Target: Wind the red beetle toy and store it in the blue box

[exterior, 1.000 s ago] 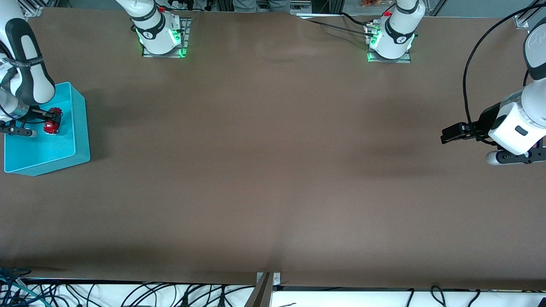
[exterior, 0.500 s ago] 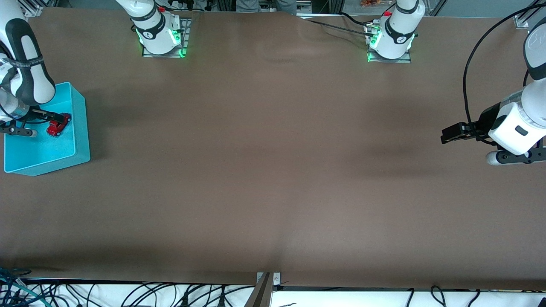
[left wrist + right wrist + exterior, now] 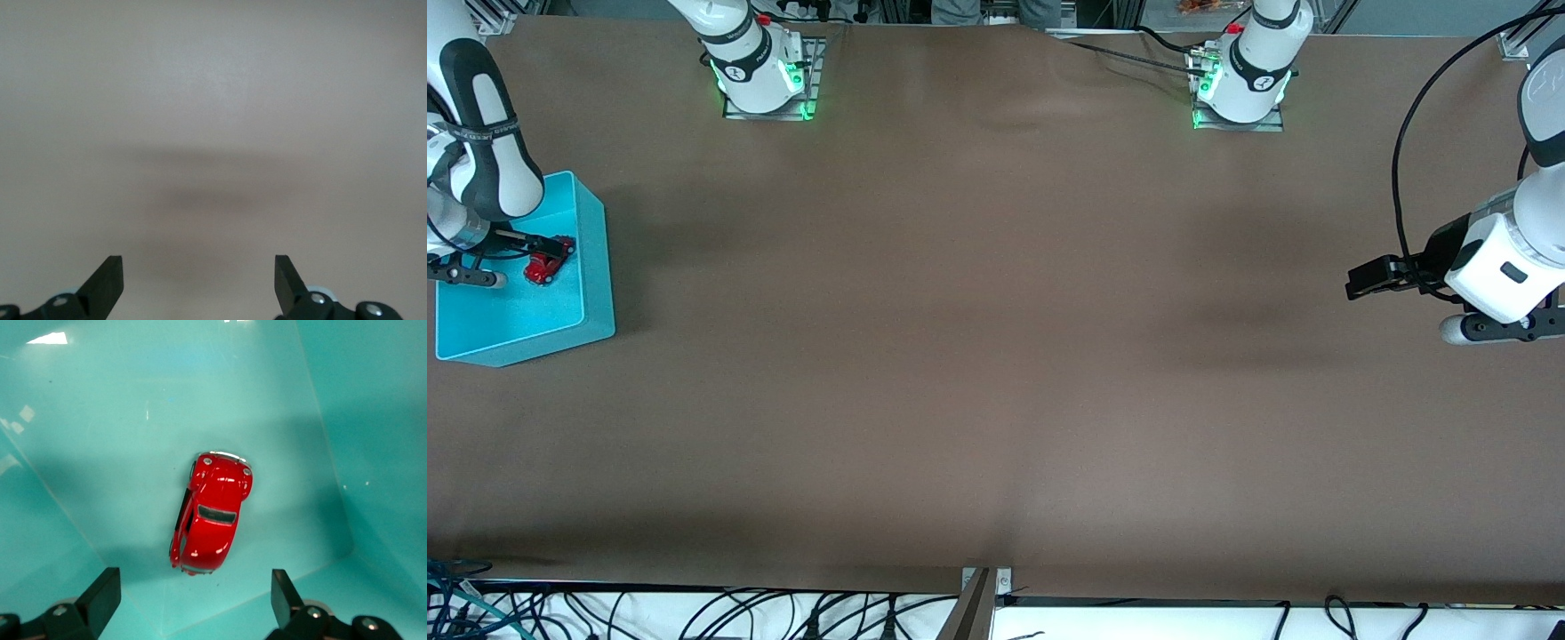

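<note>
The red beetle toy (image 3: 549, 260) lies inside the blue box (image 3: 598, 267), close to the box wall that faces the table's middle. In the right wrist view the toy (image 3: 212, 513) rests free on the box floor (image 3: 100, 420), roof up, apart from both fingers. My right gripper (image 3: 467, 277) hangs over the box, open and empty (image 3: 193, 597). My left gripper (image 3: 1503, 327) waits over bare table at the left arm's end, open and empty (image 3: 199, 280).
The box stands at the right arm's end of the brown table (image 3: 996, 356). The two arm bases (image 3: 760, 71) (image 3: 1240, 80) stand along the edge farthest from the front camera. Cables hang below the nearest edge.
The toy has shifted a little toward the box wall facing the table's middle and now lies still. The right gripper has stayed over the box. The left arm has not moved.
</note>
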`<state>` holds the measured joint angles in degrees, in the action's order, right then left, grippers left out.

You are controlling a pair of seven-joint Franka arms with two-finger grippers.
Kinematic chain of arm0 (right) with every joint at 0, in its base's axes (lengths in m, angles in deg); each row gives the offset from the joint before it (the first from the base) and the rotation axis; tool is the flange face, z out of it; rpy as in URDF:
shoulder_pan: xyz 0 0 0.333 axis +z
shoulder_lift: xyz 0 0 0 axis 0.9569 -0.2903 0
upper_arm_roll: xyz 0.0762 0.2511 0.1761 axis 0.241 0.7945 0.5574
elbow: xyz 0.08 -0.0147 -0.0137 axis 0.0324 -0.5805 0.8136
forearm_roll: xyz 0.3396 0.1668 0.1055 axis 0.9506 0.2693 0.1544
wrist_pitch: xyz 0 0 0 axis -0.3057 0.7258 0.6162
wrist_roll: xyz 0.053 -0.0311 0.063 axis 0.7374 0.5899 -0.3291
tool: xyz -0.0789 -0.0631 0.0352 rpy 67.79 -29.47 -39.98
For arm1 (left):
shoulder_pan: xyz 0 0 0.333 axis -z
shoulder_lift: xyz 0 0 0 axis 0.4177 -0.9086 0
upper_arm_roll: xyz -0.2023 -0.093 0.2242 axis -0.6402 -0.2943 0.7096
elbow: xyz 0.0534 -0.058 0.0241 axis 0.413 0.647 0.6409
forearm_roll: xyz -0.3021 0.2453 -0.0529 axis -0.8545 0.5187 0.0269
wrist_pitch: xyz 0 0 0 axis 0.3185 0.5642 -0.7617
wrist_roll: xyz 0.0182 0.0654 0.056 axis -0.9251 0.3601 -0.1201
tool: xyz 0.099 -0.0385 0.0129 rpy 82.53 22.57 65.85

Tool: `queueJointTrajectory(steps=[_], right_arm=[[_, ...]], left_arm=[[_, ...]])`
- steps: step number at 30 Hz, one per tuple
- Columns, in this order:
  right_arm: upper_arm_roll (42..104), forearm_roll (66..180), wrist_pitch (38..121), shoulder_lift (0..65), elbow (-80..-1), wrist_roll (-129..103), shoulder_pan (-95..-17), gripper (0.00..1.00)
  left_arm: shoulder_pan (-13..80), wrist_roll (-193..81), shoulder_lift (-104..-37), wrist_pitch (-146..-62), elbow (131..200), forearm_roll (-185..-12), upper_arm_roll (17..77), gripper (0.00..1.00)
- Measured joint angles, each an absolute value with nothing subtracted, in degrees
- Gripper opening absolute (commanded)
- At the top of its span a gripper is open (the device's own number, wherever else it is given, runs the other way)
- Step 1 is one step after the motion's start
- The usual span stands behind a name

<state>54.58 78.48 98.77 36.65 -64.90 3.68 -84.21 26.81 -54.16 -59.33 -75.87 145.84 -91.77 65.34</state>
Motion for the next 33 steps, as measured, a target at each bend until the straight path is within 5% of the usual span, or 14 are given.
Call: queueJointTrajectory(steps=[33], right_arm=[[57.02, 78.48, 82.24, 50.56, -64.86, 4.00, -84.20, 1.00]], left_arm=[[26.80, -54.16, -59.35, -75.87, 145.84, -91.77, 65.37, 1.00]])
